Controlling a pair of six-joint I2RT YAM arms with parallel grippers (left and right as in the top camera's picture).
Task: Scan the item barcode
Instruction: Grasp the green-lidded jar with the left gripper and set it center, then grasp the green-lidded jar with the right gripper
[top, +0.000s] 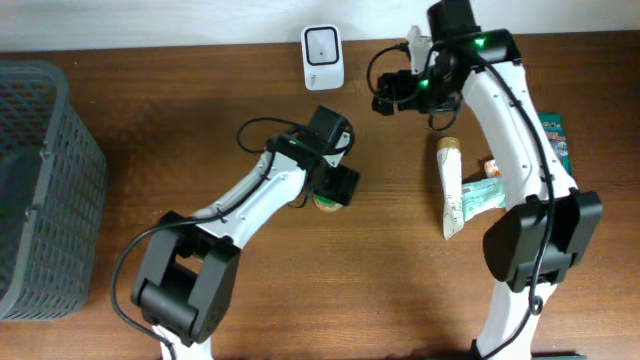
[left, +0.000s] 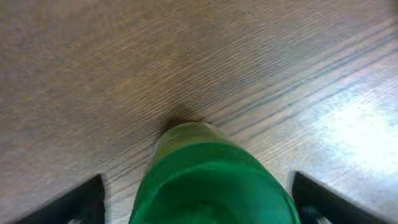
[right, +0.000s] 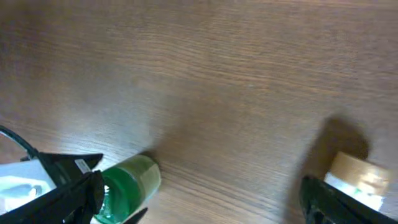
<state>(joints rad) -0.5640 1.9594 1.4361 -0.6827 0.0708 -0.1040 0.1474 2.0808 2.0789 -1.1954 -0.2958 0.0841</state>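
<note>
While the left pincer (top: 336, 184) hangs over the middle of the worktop (top: 150, 110), its jaws stand wide on either side of a green container (left: 205, 180) that rests on the wood. The left finger is clearly off the container; whether the right finger touches it I cannot tell. The right pincer (top: 393, 92) is at the far side, near the white scanner (top: 322, 57), its jaws spread wide with nothing between them. A tube (top: 450, 190) lies just beside the right arm, with flat packets (top: 490, 192) against it. A grey basket (top: 40, 180) sits at the left edge.
</note>
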